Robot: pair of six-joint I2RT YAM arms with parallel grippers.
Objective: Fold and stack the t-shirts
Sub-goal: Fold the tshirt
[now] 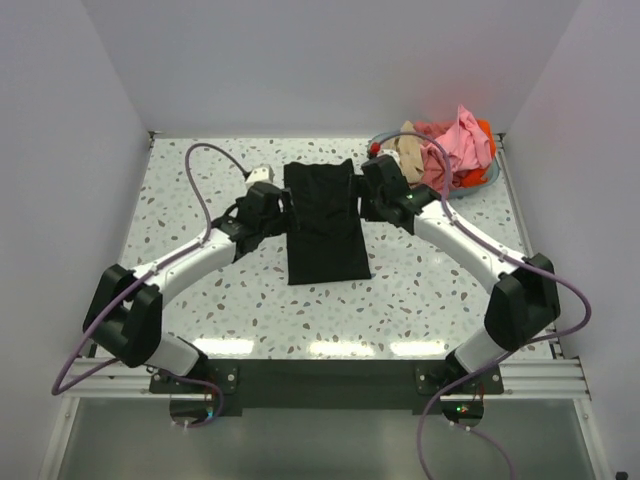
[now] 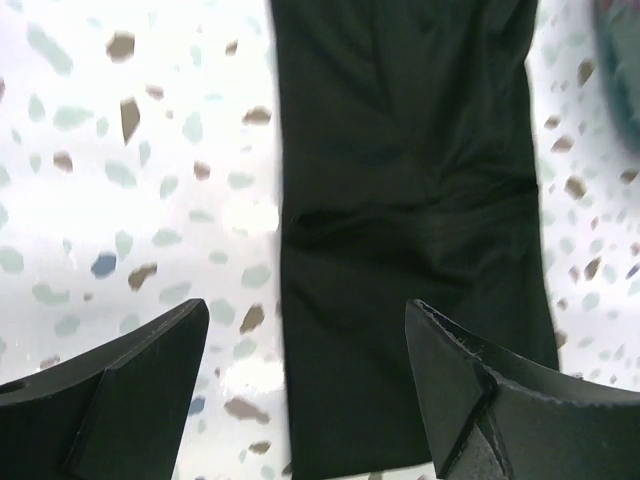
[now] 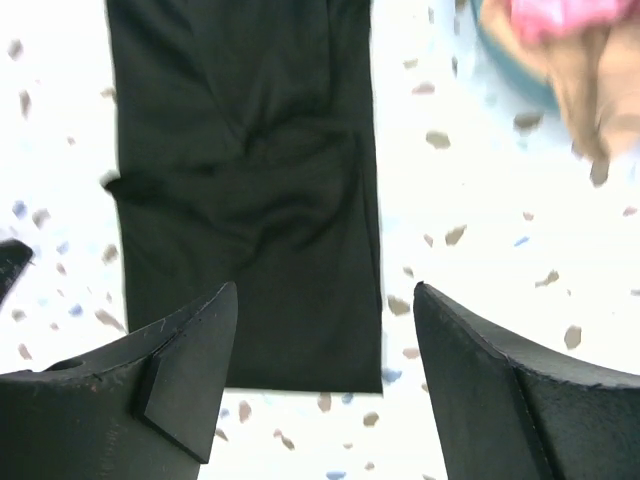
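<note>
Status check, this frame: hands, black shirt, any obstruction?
Left hand open, right hand open, nothing held. Black t-shirt lies flat, folded narrow, between them. Remaining shirts heaped in basket, clear of it.

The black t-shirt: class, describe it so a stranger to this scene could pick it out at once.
Find the speckled table. At its middle lies the black t-shirt, folded into a long strip. It alone is dark and spread out; the bright shirts sit heaped in the teal basket.

Overhead, wrists close — black t-shirt (image 1: 323,222) shared
</note>
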